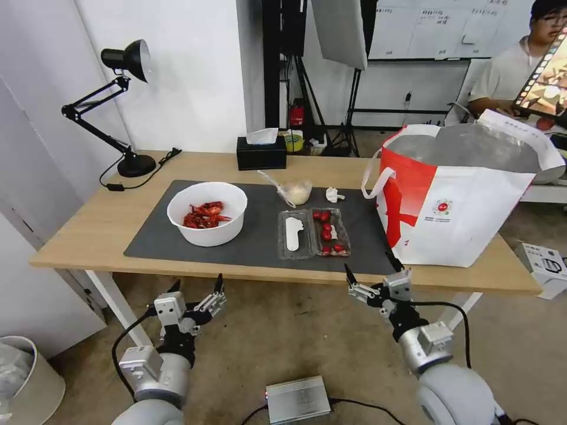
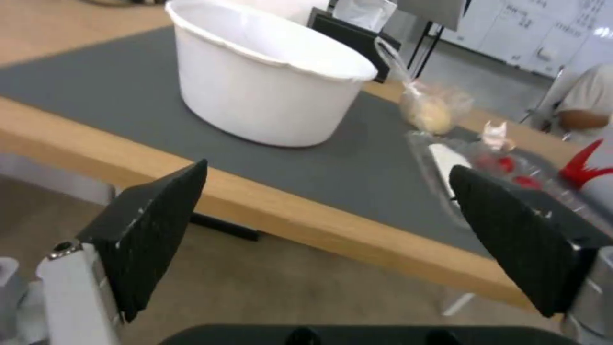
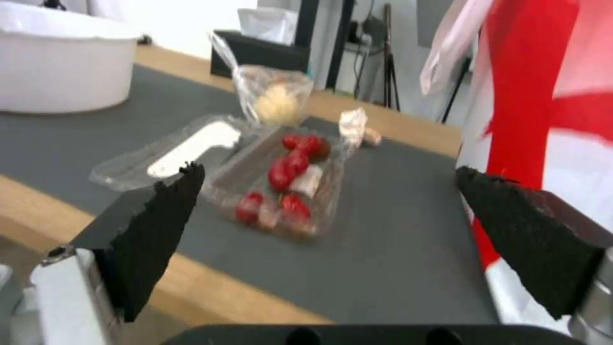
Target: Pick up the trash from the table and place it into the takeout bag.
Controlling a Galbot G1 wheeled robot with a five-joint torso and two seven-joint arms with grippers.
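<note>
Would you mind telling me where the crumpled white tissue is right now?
In the head view the crumpled white tissue lies at the dark grey mat's far edge, between the small clear plastic bag and the white and red takeout bag.

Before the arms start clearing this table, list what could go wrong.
1. The white bowl holds loose crayfish shells; tilting it could spill them on the dark grey mat.
2. The clear hinged tray lies open and looks flimsy; it may flex and shed red bits.
3. The takeout bag stands at the table's edge; a push might topple it.
</note>
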